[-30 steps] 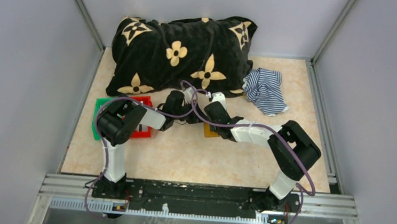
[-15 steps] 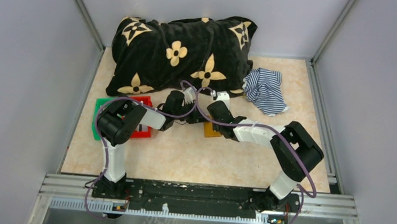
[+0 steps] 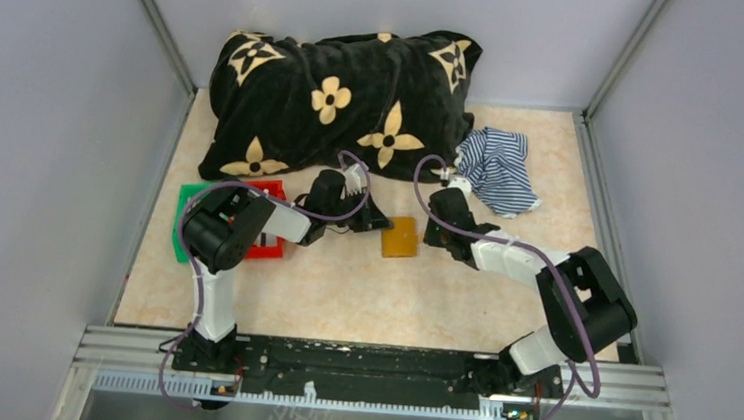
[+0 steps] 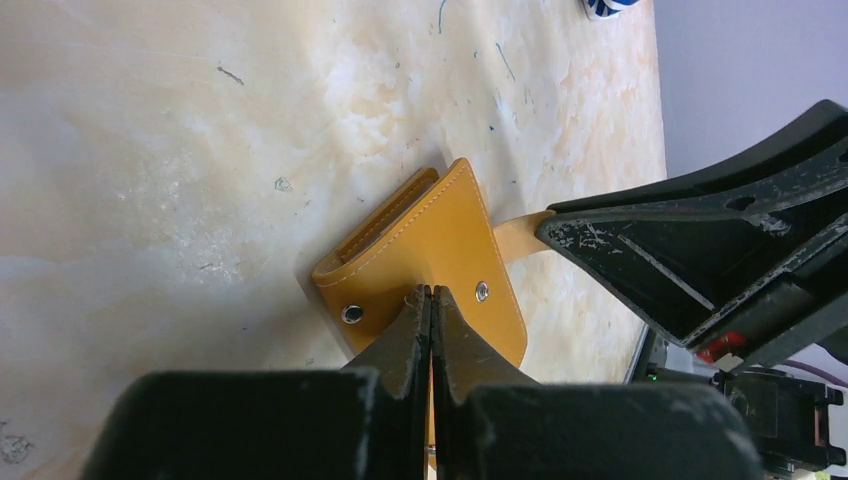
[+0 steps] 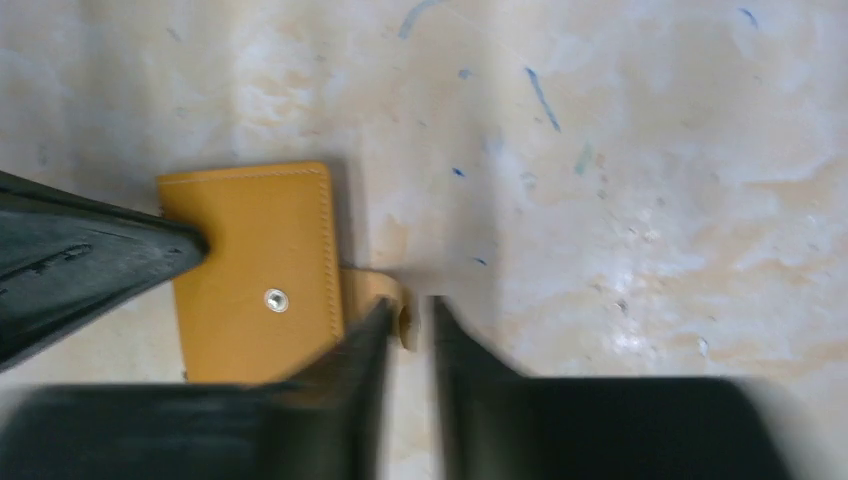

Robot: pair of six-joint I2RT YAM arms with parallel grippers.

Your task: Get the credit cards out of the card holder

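The card holder [image 3: 399, 237] is a tan-orange wallet lying folded shut on the table, two metal snaps showing. No credit cards are visible. My left gripper [image 3: 378, 225] is shut, and its tips [image 4: 432, 291] press on the wallet's near face [image 4: 430, 235] without pinching anything. My right gripper [image 3: 434, 239] is just right of the wallet. Its jaws [image 5: 405, 302] are drawn almost together, with a slim gap. The wallet's little tab [image 5: 372, 286] ends at the left fingertip, not clamped. The wallet [image 5: 255, 250] lies left of those fingers.
A black cushion with beige flowers [image 3: 342, 97] fills the back. A striped blue-white cloth [image 3: 497, 168] lies at the back right. Red [image 3: 267, 245] and green [image 3: 185, 217] bins sit behind the left arm. Grey walls close in both sides.
My right arm has swung to the right off the card holder, and its jaws have closed. The wallet now shows uncovered from above. The left arm has not moved.
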